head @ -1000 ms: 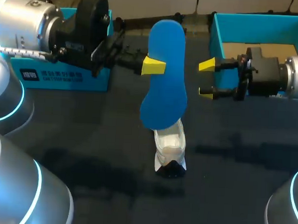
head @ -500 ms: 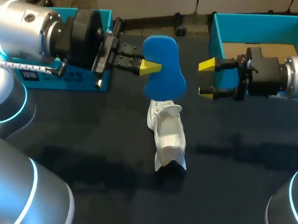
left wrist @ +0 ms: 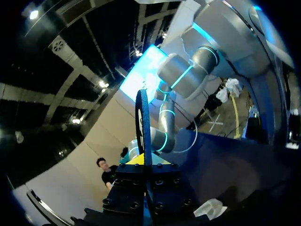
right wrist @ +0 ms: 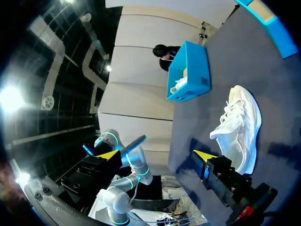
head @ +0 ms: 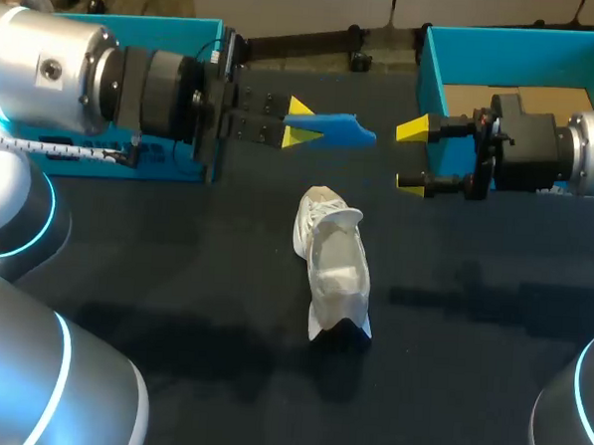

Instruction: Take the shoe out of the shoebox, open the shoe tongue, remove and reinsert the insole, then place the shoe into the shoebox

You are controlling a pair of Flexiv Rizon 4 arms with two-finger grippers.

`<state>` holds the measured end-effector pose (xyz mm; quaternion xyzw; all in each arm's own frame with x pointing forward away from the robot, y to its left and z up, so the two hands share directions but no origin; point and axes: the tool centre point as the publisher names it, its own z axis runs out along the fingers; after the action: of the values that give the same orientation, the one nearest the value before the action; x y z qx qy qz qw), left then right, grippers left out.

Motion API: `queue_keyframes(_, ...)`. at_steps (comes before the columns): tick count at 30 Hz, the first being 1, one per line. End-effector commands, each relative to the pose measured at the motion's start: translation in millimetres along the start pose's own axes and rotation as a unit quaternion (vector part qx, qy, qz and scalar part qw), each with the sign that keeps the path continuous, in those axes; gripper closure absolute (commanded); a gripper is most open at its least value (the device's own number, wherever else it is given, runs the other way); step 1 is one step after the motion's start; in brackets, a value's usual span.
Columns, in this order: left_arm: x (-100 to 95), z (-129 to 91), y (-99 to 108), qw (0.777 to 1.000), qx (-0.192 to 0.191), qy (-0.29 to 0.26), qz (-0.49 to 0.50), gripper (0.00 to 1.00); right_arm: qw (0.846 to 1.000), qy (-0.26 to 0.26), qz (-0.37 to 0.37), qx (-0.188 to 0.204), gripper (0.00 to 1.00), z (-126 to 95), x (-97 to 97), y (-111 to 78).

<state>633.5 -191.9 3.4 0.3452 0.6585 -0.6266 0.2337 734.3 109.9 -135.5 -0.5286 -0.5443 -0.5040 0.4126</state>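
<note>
Insole [head: 334, 130] turned edge-on in left tool [head: 302, 121], off shoe [head: 334, 269]

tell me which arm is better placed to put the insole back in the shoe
Left, probably: the left fingers grip the blue insole in the air near the white shoe. The right fingers are open and empty.

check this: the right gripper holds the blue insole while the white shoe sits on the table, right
Not quite. The left gripper holds the blue insole, as the head view shows; the right gripper is open and empty. The white shoe does sit on the table.
</note>
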Motion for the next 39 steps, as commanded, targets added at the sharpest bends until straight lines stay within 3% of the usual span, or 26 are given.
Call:
queue_keyframes(1,11.8,-1.8,0.4,0.999,0.002,-0.011,0.03,1.0,1.0,0.0,0.0,-0.001,0.0,2.0,-0.3,0.0)
queue_keyframes(13,39.7,-9.4,28.8,0.985,-0.013,-0.027,0.169,1.0,1.0,0.0,0.0,-0.001,0.0,2.0,-0.3,0.0)
queue_keyframes(19,61.7,-9.1,46.9,0.963,-0.031,-0.031,0.265,1.0,1.0,0.0,0.0,-0.001,0.0,2.0,-0.3,0.0)
queue_keyframes(26,75.9,-10.2,64.8,0.957,-0.051,-0.038,0.284,1.0,1.0,0.0,0.0,-0.001,0.0,2.2,-0.4,-0.2)
queue_keyframes(32,90.2,-8.5,83.9,0.938,-0.07,-0.038,0.337,1.0,1.0,0.009,0.011,0.011,0.0,13.0,0.3,-5.0)
queue_keyframes(39,92.5,-3.7,100.7,0.927,-0.09,-0.037,0.363,1.0,0.999,0.014,0.021,0.025,0.0,25.5,3.3,-10.8)
